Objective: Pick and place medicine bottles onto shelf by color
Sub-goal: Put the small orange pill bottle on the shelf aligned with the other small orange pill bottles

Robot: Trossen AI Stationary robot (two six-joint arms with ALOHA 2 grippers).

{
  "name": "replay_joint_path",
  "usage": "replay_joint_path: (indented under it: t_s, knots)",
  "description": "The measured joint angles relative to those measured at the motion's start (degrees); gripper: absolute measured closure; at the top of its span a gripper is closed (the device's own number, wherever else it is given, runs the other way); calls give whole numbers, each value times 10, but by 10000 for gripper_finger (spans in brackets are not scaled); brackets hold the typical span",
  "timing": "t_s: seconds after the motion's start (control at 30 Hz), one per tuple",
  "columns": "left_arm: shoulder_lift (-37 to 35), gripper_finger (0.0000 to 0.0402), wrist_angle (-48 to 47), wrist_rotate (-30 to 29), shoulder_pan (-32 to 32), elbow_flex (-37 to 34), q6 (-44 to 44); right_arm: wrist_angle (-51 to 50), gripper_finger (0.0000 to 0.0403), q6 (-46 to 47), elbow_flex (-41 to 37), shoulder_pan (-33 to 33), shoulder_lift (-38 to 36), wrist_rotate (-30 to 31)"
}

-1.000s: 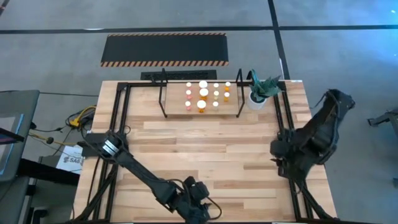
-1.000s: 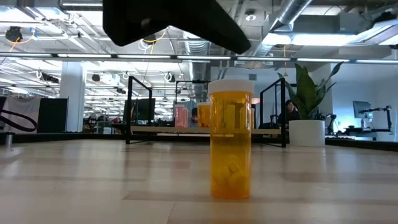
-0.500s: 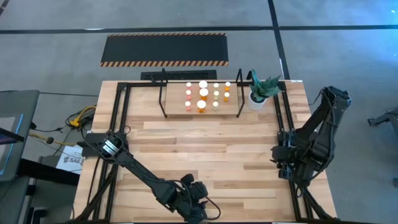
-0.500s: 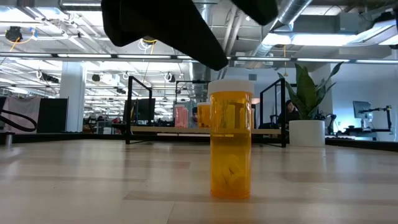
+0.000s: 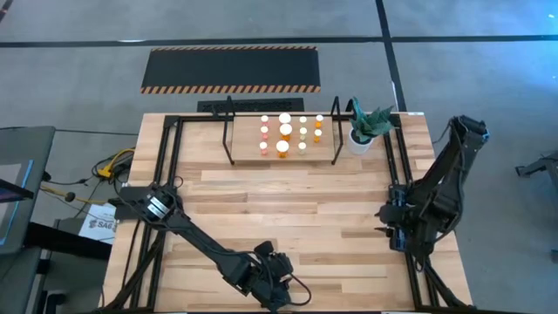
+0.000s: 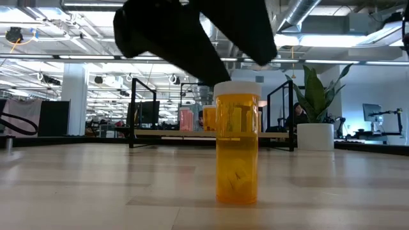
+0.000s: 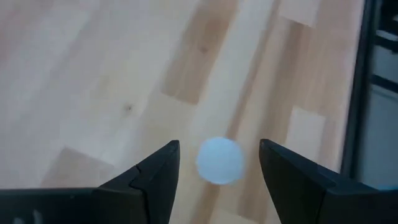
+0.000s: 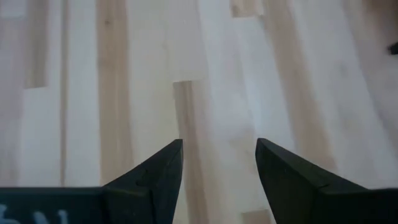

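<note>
The left gripper [image 7: 219,163] hangs open above the orange bottle [image 6: 238,142] at the table's near edge; its cap looks roughly centred, so lower straight, then close.

Open planks mid-table; obstacles crowd the 12 o'clock edge and the near edge.

The table [image 5: 288,196] lies bare across its middle, free for passage from 9 to 3 o'clock. At 12 o'clock the shelf [image 5: 281,162] and its black posts bar the way, with capped bottles [image 5: 285,133] packed close on the board; the potted plant [image 5: 364,131] stands just beside it at 1 o'clock. At 6 o'clock one orange bottle [image 6: 238,144] stands upright beneath the spread fingers of the left gripper [image 7: 219,163].
</note>
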Motion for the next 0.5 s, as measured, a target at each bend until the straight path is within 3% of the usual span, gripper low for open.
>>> replay_joint_path:
  t_s: [0.17,0.5]
  knots:
    - [26,196,25,42,3,0,-11,81,189,-37,-48,0,-45,0]
    - [36,196,14,4,6,0,-50,220,233,-70,-146,0,-134,-3]
